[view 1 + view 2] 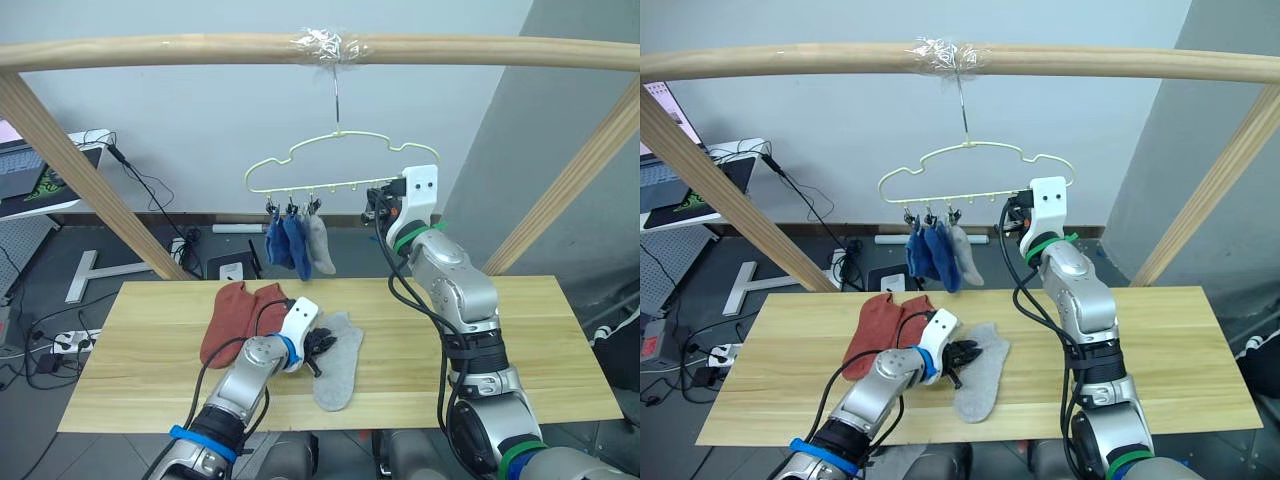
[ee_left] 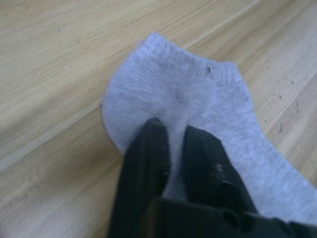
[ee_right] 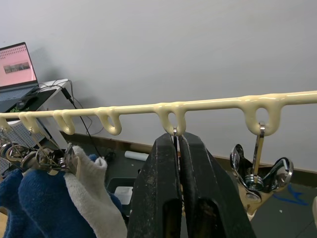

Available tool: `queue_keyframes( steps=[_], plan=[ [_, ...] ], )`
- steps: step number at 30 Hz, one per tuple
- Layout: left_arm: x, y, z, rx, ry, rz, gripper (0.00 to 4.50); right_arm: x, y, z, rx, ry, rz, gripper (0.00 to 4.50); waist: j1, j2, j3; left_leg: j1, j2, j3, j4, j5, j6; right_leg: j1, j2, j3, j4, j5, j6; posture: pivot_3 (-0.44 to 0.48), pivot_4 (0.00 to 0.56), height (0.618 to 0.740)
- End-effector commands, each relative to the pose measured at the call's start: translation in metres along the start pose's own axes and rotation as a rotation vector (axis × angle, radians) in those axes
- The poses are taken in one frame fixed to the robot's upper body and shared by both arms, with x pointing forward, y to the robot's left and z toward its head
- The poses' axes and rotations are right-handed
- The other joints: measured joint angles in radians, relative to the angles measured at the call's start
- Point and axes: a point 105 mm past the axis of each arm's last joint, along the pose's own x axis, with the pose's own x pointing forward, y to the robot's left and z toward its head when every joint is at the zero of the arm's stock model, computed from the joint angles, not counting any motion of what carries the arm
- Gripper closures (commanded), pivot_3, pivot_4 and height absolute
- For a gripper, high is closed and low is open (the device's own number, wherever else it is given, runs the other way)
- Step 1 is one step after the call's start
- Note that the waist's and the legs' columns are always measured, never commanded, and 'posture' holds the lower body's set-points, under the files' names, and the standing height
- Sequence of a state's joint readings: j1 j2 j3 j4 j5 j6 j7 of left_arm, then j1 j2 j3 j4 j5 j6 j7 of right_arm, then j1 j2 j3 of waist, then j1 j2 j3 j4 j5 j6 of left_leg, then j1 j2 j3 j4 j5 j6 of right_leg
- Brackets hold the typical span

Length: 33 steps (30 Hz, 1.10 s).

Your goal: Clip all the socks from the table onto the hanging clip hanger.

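A light grey ankle sock [image 1: 337,362] lies flat on the light wooden plank bench [image 1: 520,350], beside two rust-red socks [image 1: 240,315]. The left gripper [image 2: 171,141] is still closing its jaws on the sock's edge. Two blue socks [image 1: 285,243] and one grey sock [image 1: 319,245] hang clipped on the pale-yellow wavy wire clip hanger [image 1: 330,160]. The right gripper [image 3: 178,148], raised at the hanger's row, has jaws pressed together on a clip's wire link.

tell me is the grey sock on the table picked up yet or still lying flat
Still lying flat. The grey sock rests spread on the table; the left gripper is still closing on its edge, not yet lifting it.
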<state>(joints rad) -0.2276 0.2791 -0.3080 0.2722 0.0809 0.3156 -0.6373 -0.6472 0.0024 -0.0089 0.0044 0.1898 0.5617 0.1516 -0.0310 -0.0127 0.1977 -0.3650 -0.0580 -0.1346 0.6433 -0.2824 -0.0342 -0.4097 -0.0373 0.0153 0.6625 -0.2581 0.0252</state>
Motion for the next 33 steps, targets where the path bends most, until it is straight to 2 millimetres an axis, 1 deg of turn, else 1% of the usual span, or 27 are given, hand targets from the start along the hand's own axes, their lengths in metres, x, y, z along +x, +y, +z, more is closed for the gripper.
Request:
queue_keyframes(
  steps=[1, 4, 8, 14, 18, 19, 20, 22, 24, 29, 33],
  plan=[
    [-0.001, -0.006, -0.012, -0.008, 0.035, -0.019, 4.47, -0.002, -0.003, 0.003, 0.011, -0.007, -0.006, 4.50, 0.000, 0.000, 0.000, 0.000, 0.000, 0.000, 0.000, 0.000, 0.000, 0.000, 0.000, 0.000, 0.000, 0.000, 0.000, 0.007, 0.227, 0.740],
    [0.000, -0.006, -0.009, 0.006, 0.019, -0.015, 4.47, -0.002, -0.004, 0.002, 0.007, -0.005, -0.005, 4.50, 0.000, 0.000, 0.000, 0.000, 0.000, 0.000, 0.000, 0.000, 0.000, 0.000, 0.000, 0.000, 0.000, 0.000, 0.000, 0.007, 0.227, 0.740],
    [-0.002, 0.004, 0.008, 0.056, -0.058, 0.027, 4.47, -0.003, -0.004, 0.002, 0.003, -0.003, -0.006, 4.50, 0.001, 0.000, 0.000, 0.000, 0.000, 0.000, 0.000, 0.000, 0.000, 0.000, 0.000, 0.000, 0.000, 0.000, 0.000, 0.003, 0.225, 0.740],
    [-0.010, 0.014, 0.022, 0.095, -0.105, 0.040, 4.47, -0.003, -0.004, 0.003, 0.001, -0.002, -0.002, 4.50, 0.001, 0.000, 0.001, 0.000, 0.000, 0.000, 0.000, 0.000, 0.000, 0.000, 0.000, 0.000, 0.000, 0.000, 0.000, 0.003, 0.225, 0.740],
    [-0.029, 0.016, 0.052, 0.126, -0.263, 0.027, 4.47, -0.005, -0.004, 0.003, 0.026, 0.026, 0.020, 4.50, 0.001, 0.001, 0.004, -0.001, 0.000, 0.000, 0.000, 0.000, 0.000, 0.000, 0.000, 0.000, -0.001, 0.000, 0.000, 0.005, 0.219, 0.740],
    [-0.032, 0.015, 0.055, 0.131, -0.290, 0.021, 4.47, -0.005, -0.004, 0.002, 0.035, 0.037, 0.024, 4.50, 0.002, 0.001, 0.004, -0.001, 0.000, 0.000, 0.000, 0.000, 0.000, 0.000, 0.000, 0.000, -0.001, 0.000, 0.000, 0.005, 0.219, 0.740],
    [-0.036, 0.014, 0.060, 0.141, -0.322, 0.020, 4.47, -0.006, -0.004, -0.001, 0.060, 0.067, 0.032, 4.50, 0.002, 0.001, 0.004, -0.001, 0.000, 0.000, 0.000, 0.000, 0.000, 0.000, -0.001, 0.000, -0.002, 0.000, 0.000, 0.007, 0.216, 0.740],
    [-0.045, 0.007, 0.074, 0.147, -0.415, -0.018, 4.47, -0.008, -0.003, -0.010, 0.201, 0.158, 0.057, 4.50, 0.002, 0.001, 0.005, -0.001, 0.000, 0.000, -0.001, 0.000, 0.000, 0.000, -0.001, 0.000, -0.002, 0.000, 0.000, 0.007, 0.216, 0.740],
    [-0.052, 0.004, 0.083, 0.160, -0.467, -0.026, 4.47, -0.012, -0.005, -0.011, 0.288, 0.207, 0.062, 4.50, 0.003, 0.001, 0.005, -0.001, 0.000, 0.000, -0.001, 0.000, 0.000, 0.000, -0.001, 0.000, -0.002, 0.000, 0.000, 0.007, 0.214, 0.740],
    [-0.065, -0.001, 0.096, 0.214, -0.528, -0.043, 4.47, -0.016, -0.010, 0.000, 0.339, 0.258, 0.094, 4.50, 0.005, 0.002, 0.005, -0.002, 0.000, -0.001, -0.001, 0.000, 0.000, 0.000, -0.001, 0.000, -0.003, 0.000, 0.000, 0.008, 0.209, 0.740],
    [-0.072, -0.001, 0.110, 0.264, -0.569, -0.042, 4.47, -0.021, -0.007, 0.012, 0.437, 0.324, 0.161, 4.50, 0.004, 0.004, 0.006, -0.002, 0.000, 0.000, -0.001, 0.000, 0.001, 0.000, -0.001, -0.001, -0.003, 0.000, 0.000, 0.008, 0.209, 0.740]
  ],
)
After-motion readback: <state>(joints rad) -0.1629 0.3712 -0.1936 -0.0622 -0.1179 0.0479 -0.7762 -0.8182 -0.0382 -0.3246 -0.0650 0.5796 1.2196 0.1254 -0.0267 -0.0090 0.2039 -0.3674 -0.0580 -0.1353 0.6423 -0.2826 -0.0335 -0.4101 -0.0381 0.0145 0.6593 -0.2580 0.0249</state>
